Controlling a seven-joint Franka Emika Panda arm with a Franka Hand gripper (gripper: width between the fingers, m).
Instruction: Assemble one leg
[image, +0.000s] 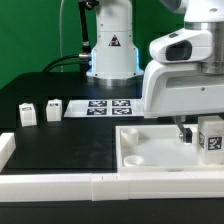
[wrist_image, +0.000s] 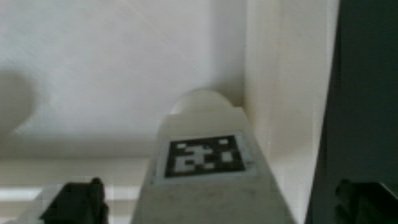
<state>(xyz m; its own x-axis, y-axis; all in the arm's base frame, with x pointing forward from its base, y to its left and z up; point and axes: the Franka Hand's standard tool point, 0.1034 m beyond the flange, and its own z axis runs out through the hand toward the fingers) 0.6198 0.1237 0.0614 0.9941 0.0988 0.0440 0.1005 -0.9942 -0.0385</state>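
Note:
A white leg with a black-and-white tag on its face stands between my two dark fingertips in the wrist view. A gap shows on each side of it. My gripper is open around the leg, over the large white tray-like panel. In the exterior view the gripper hangs low over the panel at the exterior view's right. The tagged leg shows at the right edge beside the gripper. Whether the leg's foot touches the panel is hidden.
Two more small white legs stand on the black table at the exterior view's left. The marker board lies behind the middle. A white rim runs along the table's front. The arm's base stands at the back.

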